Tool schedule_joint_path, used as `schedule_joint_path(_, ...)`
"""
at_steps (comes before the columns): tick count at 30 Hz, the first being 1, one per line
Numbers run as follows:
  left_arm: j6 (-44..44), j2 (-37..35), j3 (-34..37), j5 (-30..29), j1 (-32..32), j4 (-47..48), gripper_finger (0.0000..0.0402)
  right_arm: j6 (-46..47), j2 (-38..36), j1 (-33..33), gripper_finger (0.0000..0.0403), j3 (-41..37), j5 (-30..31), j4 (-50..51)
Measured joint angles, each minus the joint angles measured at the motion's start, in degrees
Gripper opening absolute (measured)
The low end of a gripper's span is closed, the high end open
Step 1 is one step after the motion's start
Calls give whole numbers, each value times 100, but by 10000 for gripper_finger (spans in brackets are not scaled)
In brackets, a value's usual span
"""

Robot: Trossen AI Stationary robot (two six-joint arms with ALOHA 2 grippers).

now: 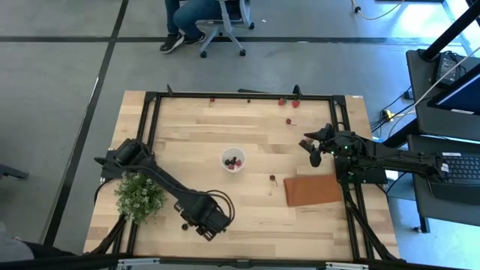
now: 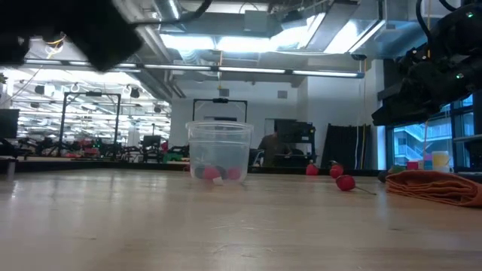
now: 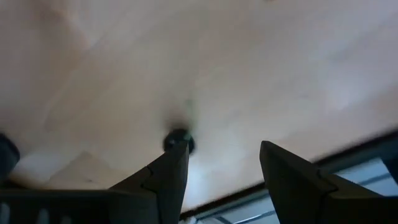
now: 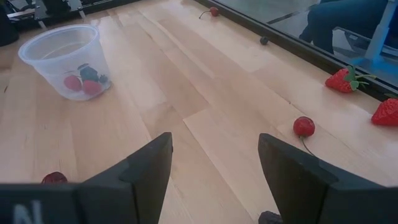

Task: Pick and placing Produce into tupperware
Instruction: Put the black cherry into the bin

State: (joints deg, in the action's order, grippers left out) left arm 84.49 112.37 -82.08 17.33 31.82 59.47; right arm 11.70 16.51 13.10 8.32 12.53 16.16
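Left hand (image 3: pixel 217 165), fingers spread, apparently empty above dark berry (image 3: pixel 178 140).

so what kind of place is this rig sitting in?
Looks like a robotics lab or open workshop, not a kitchen. The wooden table sits in a black metal frame on grey floor, a person sits on an office chair behind it, and more frames stand under ceiling strip lights.

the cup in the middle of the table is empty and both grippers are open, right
Not quite. The cup is not empty: the right wrist view shows a few red and dark berries in its bottom. The left gripper and right gripper are both open.
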Motion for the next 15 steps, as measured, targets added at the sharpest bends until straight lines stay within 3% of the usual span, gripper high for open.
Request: schedule_joint_path(15, 665, 0, 1070, 129, 131, -1365, 190, -13, -2, 0, 240, 0, 0, 0)
